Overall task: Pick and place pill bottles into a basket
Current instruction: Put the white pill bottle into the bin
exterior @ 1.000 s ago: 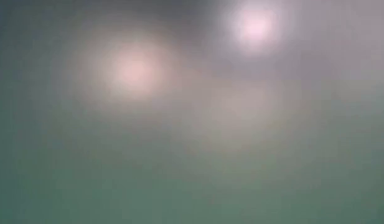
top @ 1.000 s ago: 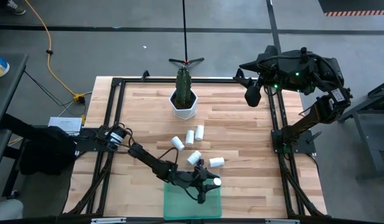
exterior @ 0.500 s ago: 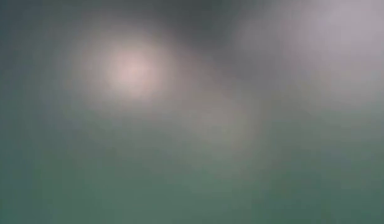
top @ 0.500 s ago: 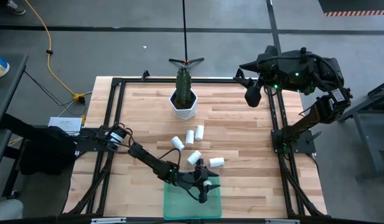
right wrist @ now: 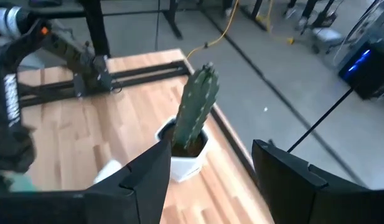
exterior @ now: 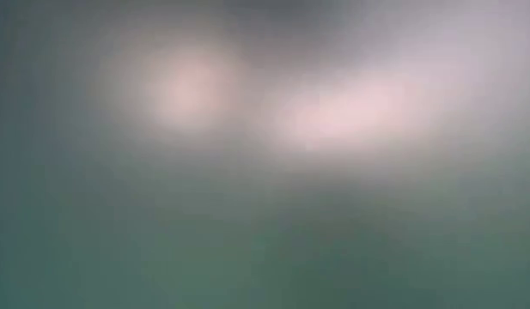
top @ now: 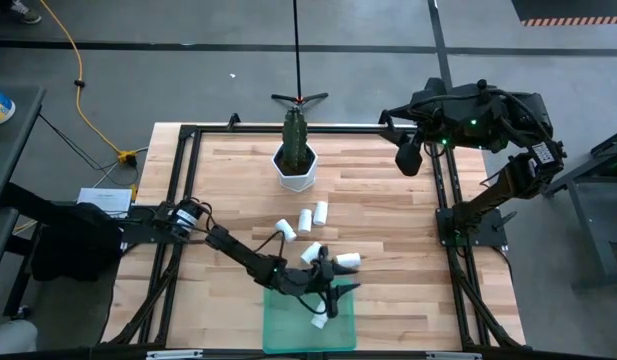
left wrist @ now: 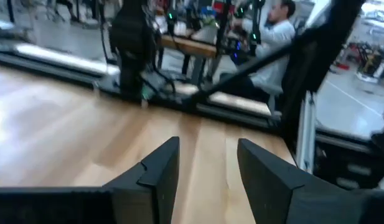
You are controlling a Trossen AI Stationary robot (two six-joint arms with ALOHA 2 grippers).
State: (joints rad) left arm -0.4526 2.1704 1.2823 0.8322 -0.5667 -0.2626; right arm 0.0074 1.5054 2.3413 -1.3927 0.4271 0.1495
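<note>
The green tray (top: 286,335) lies at the table's near edge. One white pill bottle (top: 318,322) lies on its side inside it. Several more bottles lie on the wood farther back: three in a row (top: 304,219) and two nearer the tray (top: 311,253) (top: 348,260). My left gripper (top: 335,292) is over the tray's far edge, just beyond the bottle in the tray. It is open and empty, and it also shows in the left wrist view (left wrist: 207,146). My right gripper (top: 408,158) waits open and empty, raised at the table's far right.
A white hexagonal pot with a green cactus (top: 295,168) stands at the far middle of the table and also shows in the right wrist view (right wrist: 188,149). A black frame (top: 188,135) runs around the table's edges. The low view is only a green blur. A person shows beyond the table (left wrist: 276,18).
My left gripper, which carried a white bottle over the tray's far right part, has let go of it. The bottle has dropped and now lies on its side in the tray, nearer the table's front edge.
</note>
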